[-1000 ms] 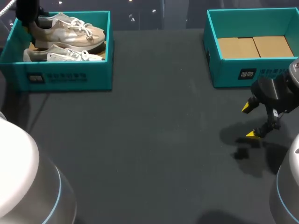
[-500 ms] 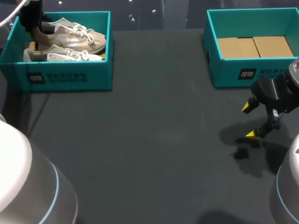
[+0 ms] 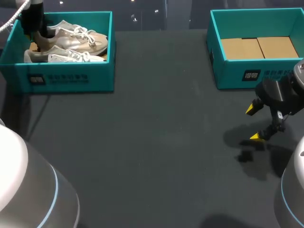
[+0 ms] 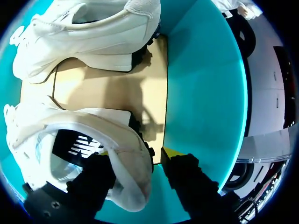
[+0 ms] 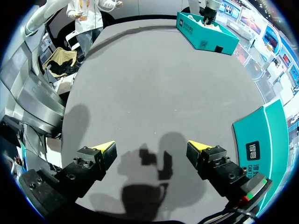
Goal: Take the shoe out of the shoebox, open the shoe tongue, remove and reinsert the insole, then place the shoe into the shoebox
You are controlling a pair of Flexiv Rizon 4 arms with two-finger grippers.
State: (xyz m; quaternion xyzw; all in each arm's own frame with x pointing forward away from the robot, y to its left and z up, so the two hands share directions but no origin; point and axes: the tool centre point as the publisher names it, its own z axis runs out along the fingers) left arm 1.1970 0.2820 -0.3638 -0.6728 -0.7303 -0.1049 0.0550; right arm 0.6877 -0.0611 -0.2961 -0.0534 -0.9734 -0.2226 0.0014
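Head view gives me the dark matte table (image 3: 152, 142) with two teal card shoeboxes along its far side; the left shoebox (image 3: 66, 78) holds both shoes, the right shoebox (image 3: 237, 76) only its bare brown card floor; the shoe (image 3: 78, 40) I am placing lies at the back of the left box, long axis along the box, toe toward the table's middle and heel at my left arm's end, and I judge the left arm to have just lowered it there; the right gripper (image 3: 254, 123) hangs spread and empty over the table near the right box, well apart from the shoes. In the left wrist view the left gripper (image 4: 138, 155) straddles that shoe's heel, one finger down inside the padded collar and the other outside; I judge it letting go of the heel wall; the upper is pale, soft panels with white laces; the second shoe (image 4: 88, 37) lies just ahead on the card floor.
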